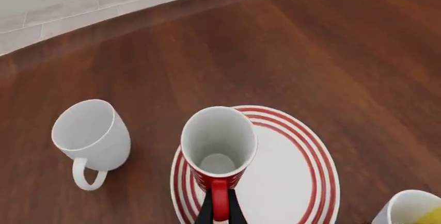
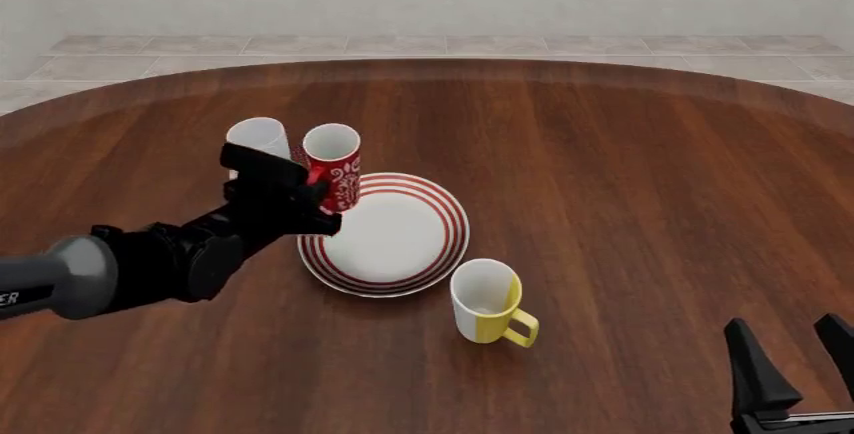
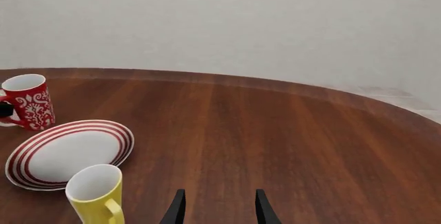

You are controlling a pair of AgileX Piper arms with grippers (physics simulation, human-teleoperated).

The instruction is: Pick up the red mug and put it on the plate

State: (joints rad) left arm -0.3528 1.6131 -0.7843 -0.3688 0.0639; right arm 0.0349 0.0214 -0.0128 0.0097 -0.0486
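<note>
Red mug upright, seen from above in the left wrist view, over the near-left rim of the plate; handle clamped between the dark fingers of the left end effector. Plain white mug just beside on the bare bench; a yellow-and-white mug at the frame edge.

Front view: red mug held up at the plate's far-left edge, left end effector closed on its handle, white mug close behind. Right end effector parked near the bench edge, fingers apart, holding nothing.

Right wrist view: red mug apparently clear of the plate, touching or not cannot be told.

Risk, as a judgement: released here, base half on the raised rim, likely to tip or slide off; handle-only grip prone to swing; sideways drift could knock the white mug.
</note>
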